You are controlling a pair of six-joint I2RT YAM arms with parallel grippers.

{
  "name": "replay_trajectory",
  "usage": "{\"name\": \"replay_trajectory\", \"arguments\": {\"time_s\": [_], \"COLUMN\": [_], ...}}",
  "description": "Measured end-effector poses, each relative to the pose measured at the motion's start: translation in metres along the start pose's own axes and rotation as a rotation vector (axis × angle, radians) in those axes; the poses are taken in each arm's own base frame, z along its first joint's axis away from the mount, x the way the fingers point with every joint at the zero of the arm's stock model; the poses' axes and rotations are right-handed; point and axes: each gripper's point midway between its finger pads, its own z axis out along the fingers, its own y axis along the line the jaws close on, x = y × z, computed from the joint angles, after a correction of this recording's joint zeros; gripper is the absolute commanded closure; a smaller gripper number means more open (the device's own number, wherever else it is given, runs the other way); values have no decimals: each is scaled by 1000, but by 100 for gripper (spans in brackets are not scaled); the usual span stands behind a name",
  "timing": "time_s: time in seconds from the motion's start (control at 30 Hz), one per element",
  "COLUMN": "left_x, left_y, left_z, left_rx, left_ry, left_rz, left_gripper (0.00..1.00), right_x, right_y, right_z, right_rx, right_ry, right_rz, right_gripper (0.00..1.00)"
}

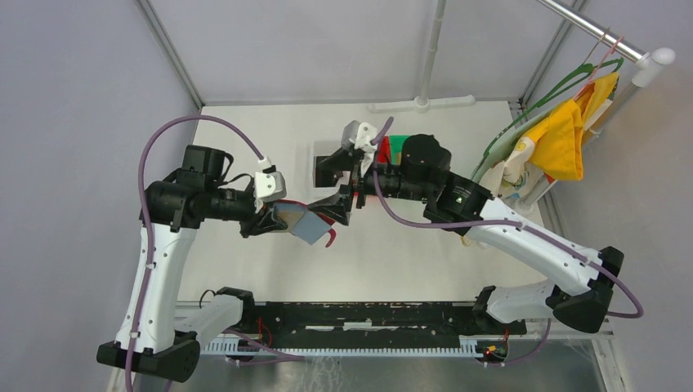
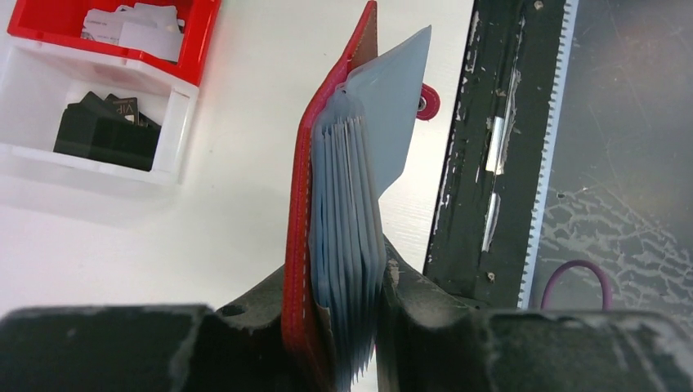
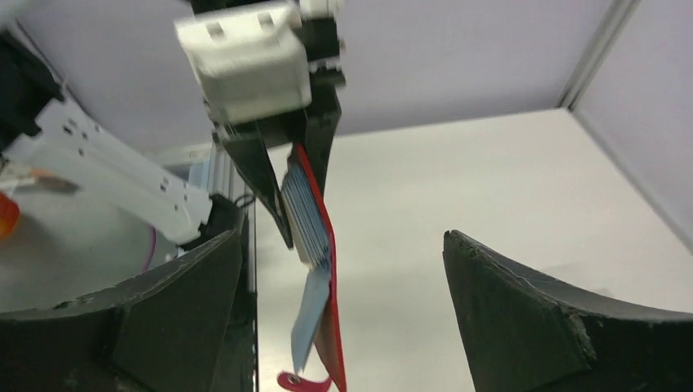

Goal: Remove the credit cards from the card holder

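My left gripper (image 1: 274, 219) is shut on the card holder (image 1: 304, 222), a red wallet held on edge above the table. In the left wrist view the gripper (image 2: 337, 273) clamps its red cover (image 2: 296, 245) and a fan of blue-grey sleeves (image 2: 351, 204). One sleeve sticks out near the strap tab (image 2: 427, 103). No credit card shows in the sleeves. My right gripper (image 1: 339, 204) is open at the wallet's free end. In the right wrist view the wallet (image 3: 315, 224) hangs between its wide-open fingers (image 3: 180, 310), nearer the left one, touching neither.
A red bin (image 2: 200, 41) with white slips and a white bin (image 2: 176, 122) with dark cards, one marked VIP, stand beside the wallet. A black toothed rail (image 1: 368, 314) runs along the near edge. A rack with yellow cloth (image 1: 572, 135) stands at the right.
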Motion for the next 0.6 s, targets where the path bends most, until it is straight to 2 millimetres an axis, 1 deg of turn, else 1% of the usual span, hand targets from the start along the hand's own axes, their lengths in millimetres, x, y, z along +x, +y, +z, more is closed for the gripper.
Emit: {"name": "replay_trajectory", "arguments": {"time_s": [0.07,0.1,0.17,0.3,0.5,0.57,0.6], "left_x": [1,1,2,-3,-4,-5,-6], "left_y": [-5,-7,-11,-12,-11,-13,-13], "left_z": [-2,-3,-4,-3,2,2,2], "left_rx": [5,7,12,38,68,71,73], "left_ry": [3,3,2,-18,-25,-31,-33], "left_rz": [29,41,41,29,12,14,15], "left_gripper": [98,96,95,94,95,96,96], "right_x": [25,38,51,64,92,97,97], "right_y": [2,4,8,16,24,25,25], "right_z": [4,5,6,12,27,32,33], "right_rx": [-35,-55,-91,-162,-252,-267,-275], "right_ry": [75,111,149,174,221,222,220], "right_rz": [-2,-5,-10,-15,23,31,32], "right_gripper": [2,2,2,2,2,2,4]}}
